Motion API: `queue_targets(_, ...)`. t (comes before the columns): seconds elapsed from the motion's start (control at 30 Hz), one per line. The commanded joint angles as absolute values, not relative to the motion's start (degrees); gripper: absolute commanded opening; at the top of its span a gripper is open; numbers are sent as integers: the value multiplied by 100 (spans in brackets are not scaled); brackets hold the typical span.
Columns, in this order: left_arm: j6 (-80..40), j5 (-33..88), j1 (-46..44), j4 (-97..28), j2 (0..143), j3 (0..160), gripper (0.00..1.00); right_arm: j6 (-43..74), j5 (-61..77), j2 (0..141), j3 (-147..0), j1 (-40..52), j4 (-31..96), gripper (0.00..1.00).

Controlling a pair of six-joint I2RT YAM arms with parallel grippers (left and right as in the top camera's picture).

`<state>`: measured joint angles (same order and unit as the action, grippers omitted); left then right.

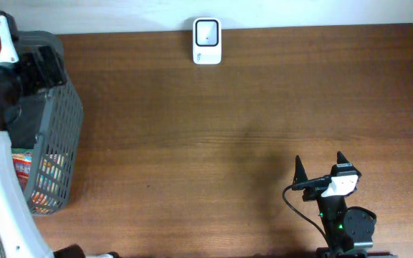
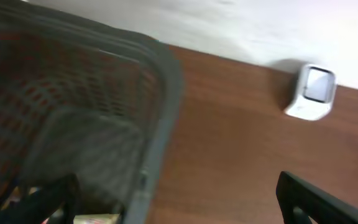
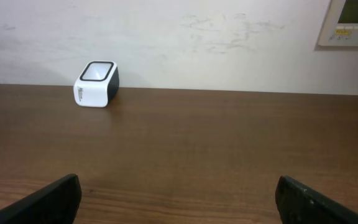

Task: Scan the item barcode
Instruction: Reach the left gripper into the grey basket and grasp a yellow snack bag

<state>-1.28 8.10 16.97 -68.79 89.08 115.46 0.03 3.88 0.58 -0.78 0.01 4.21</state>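
Along the left edge of the table (image 1: 228, 143), a grey mesh basket (image 1: 62, 136); inside, a jumble of colourful packets (image 1: 40, 179), only partly glimpsed through the wall and open top, so number and kind impossible to tell; no barcode showing yet. Probably light, soft and crinkly, perhaps a little slippery; best pinched across a flat face or along a sealed edge, gently, then lifted clear of the rim before turning the code outward. At the back edge, well apart from the basket, the small white scanner (image 1: 207, 41), upright, window angled upward. Over the basket mouth, the left gripper (image 2: 178, 186), jaws spread as wide as they go, nothing between them; near the front right, the right gripper (image 1: 319, 161), equally wide and empty, resting low over bare wood.
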Motion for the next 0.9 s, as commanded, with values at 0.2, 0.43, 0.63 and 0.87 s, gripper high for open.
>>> queue_targets(0.2, -89, -753, 2165, -6281, 9354, 11636, 99, 45, 338, 21, -32, 32, 429, 98)
queue_targets(0.43, -552, -1002, 3140, -6947, 10169, 11629, 99, 45, 338, 21, -32, 32, 429, 98)
queue_targets(0.63, -1590, -1308, 3308, -8309, 10711, 11598, 99, 45, 338, 21, -32, 32, 429, 98)
queue_targets(0.87, -2034, -1306, 3317, -7321, 10715, 9638, 99, 45, 338, 21, -32, 32, 429, 98)
